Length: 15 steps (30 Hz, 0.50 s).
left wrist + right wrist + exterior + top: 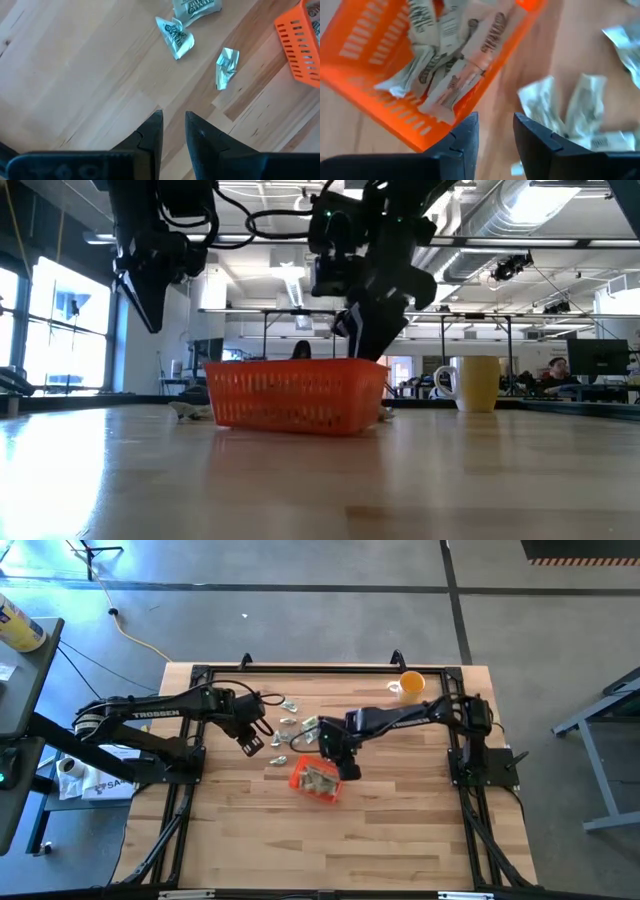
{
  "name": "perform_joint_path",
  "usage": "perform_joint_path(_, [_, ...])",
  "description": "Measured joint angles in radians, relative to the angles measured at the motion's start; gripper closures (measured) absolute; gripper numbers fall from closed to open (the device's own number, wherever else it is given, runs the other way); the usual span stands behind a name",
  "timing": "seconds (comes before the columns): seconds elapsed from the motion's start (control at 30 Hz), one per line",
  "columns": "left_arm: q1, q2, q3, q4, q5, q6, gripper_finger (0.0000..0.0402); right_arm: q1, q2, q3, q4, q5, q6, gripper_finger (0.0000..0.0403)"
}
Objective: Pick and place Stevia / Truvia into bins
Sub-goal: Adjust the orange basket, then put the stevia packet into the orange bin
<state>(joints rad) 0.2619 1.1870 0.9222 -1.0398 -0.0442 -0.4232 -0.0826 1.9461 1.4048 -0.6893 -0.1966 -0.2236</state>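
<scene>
The orange bin (317,782) sits on the table with several sachets (445,65) piled inside it. Loose sachets (291,722) lie flat on the wood between the two arms, and they also show in the left wrist view (176,36) and the right wrist view (565,107). My right gripper (346,766) hangs just above the bin's far right edge (485,75), open and empty. My left gripper (252,744) hovers over bare wood to the left of the loose sachets. It is open by a narrow gap (173,120) and holds nothing.
A yellow-orange cup (411,685) stands near the far right corner of the table. A black frame (300,668) borders the table. There is bare wood (330,845) toward the near edge. The bin (295,395) hides the sachets behind it in the low view.
</scene>
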Motion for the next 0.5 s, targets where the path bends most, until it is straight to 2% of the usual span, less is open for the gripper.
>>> perform_joint_path(0.13, [0.000,0.000,0.000,0.000,0.000,0.000,0.0286,0.011,-0.002,0.000,0.015,0.014,-0.018,0.0287])
perform_joint_path(0.27, [0.000,0.000,0.000,-0.001,0.000,0.000,0.0286,-0.035,-0.026,0.000,0.011,0.053,-0.028,0.0279])
perform_joint_path(0.37, [0.000,0.000,0.000,-0.008,0.000,-0.004,0.0286,-0.112,-0.041,0.002,-0.043,0.189,-0.010,0.0272])
perform_joint_path(0.5, [0.000,0.000,0.000,-0.011,-0.001,-0.006,0.0286,-0.257,-0.039,0.002,-0.101,0.182,0.063,0.0252])
